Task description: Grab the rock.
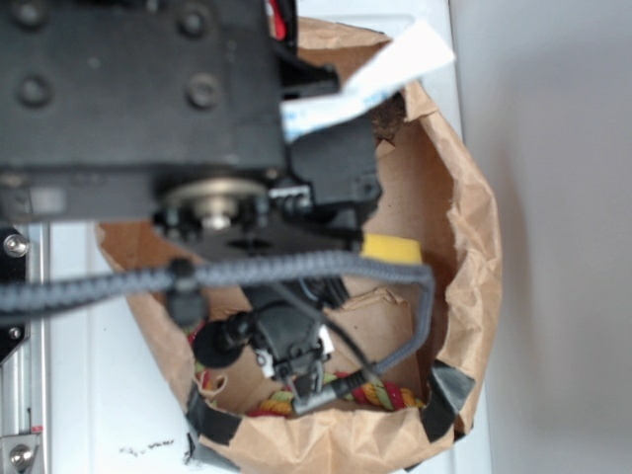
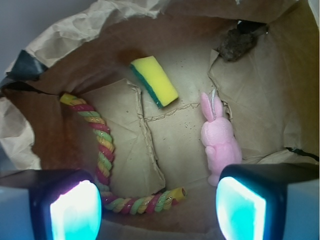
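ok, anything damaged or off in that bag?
The paper bag is worn: its floor is creased and torn along the seams, with crumbs scattered about, and black tape patches the rim. The rock sits wedged in the far corner. Nothing spilled.

Rough matt rock (image 2: 235, 43), crinkled paper bag (image 2: 260, 100), plush bunny (image 2: 218, 140)

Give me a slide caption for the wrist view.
Open gripper above a paper bag holding rock, sponge, pink bunny and rope.
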You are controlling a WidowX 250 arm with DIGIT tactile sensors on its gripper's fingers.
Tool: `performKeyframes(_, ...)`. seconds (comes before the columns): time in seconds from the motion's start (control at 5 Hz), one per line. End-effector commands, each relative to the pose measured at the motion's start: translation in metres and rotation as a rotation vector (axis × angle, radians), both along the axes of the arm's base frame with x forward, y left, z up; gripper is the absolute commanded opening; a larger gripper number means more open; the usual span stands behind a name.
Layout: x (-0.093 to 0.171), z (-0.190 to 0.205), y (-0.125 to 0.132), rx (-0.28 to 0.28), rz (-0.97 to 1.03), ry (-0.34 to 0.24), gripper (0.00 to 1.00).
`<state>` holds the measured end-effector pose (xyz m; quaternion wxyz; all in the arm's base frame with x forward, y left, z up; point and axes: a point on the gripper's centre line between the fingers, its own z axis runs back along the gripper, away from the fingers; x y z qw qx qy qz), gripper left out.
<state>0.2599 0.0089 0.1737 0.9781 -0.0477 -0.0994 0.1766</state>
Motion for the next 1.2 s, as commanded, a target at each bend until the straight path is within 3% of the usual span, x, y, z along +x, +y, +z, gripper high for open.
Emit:
performKeyframes(0.0,0.001,0.002,0.005,0.008,0.044,-0.041,1.00)
performKeyframes(0.6,-0.003,-0.002,0.006,0.005,0.052,-0.039,1.00)
performKeyframes(1.0,-0.002,-0.010,0.008,0.017,0.174,-0.057,1.00)
